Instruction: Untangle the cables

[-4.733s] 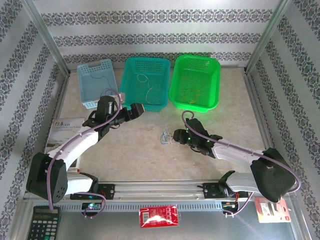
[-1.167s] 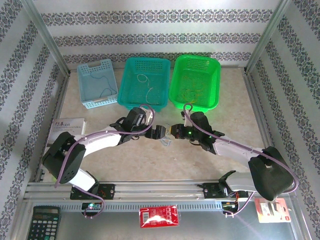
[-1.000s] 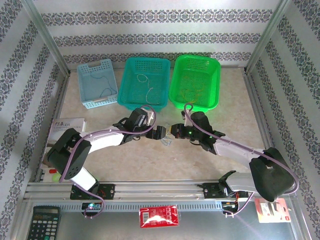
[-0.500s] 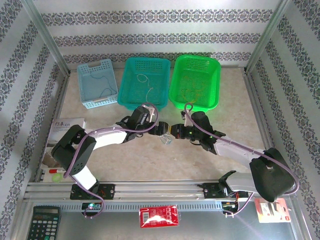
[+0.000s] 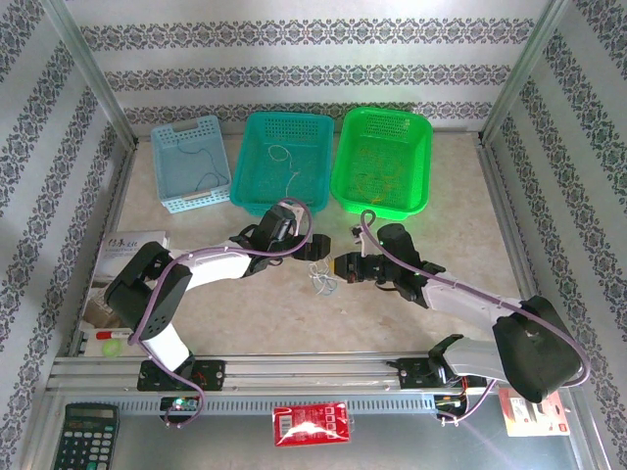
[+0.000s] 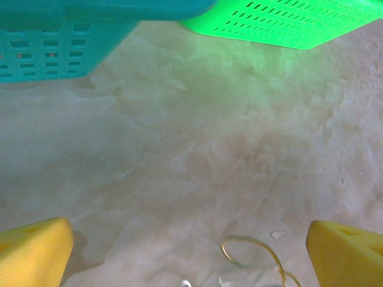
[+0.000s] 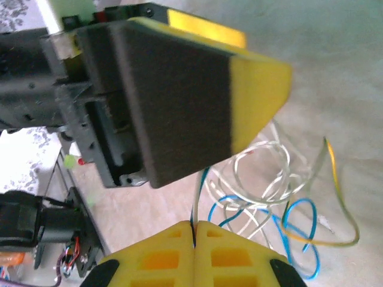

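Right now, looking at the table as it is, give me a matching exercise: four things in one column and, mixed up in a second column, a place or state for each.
Column one:
1. left pincer
2. right pincer
3. pale blue basket
4. calculator

Column two:
A. at the near left corner, in front of the arm bases
B. shut on a strand of the cables
C. open wide, holding nothing
D. leftmost in the row of three baskets at the far side

Pairs: 1-C, 2-B, 3-D, 4-A
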### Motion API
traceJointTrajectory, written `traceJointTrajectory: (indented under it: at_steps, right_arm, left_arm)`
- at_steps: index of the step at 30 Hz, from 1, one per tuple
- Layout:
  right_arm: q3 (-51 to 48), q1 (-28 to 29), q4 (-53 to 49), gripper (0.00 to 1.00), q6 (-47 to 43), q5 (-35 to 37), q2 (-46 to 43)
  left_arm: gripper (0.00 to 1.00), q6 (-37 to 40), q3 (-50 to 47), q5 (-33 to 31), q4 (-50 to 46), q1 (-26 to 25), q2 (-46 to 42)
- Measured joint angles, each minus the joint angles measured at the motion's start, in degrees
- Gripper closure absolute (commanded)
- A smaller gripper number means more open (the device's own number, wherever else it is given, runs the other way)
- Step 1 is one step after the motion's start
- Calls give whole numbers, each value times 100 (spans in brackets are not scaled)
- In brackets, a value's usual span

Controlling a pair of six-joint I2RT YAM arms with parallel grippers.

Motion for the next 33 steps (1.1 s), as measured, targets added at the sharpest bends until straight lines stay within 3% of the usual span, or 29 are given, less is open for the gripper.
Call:
traceJointTrajectory:
  at_steps: [12, 24, 30, 33]
  right_arm:
    - [0, -105, 269, 100, -238, -385, 146]
    - [-11, -378, 302, 100, -214, -127, 164]
    - [-11, -380, 302, 72, -155, -11, 326]
    - [-11, -380, 321, 68, -107, 13, 334]
  left_arm:
    - [0, -2, -11, -9, -83, 85, -107]
    - [0, 0, -503, 586, -184, 376, -1335]
    - [0, -13, -894, 896, -177, 376, -1307]
    - [0, -44, -938, 981, -162, 376, -1228]
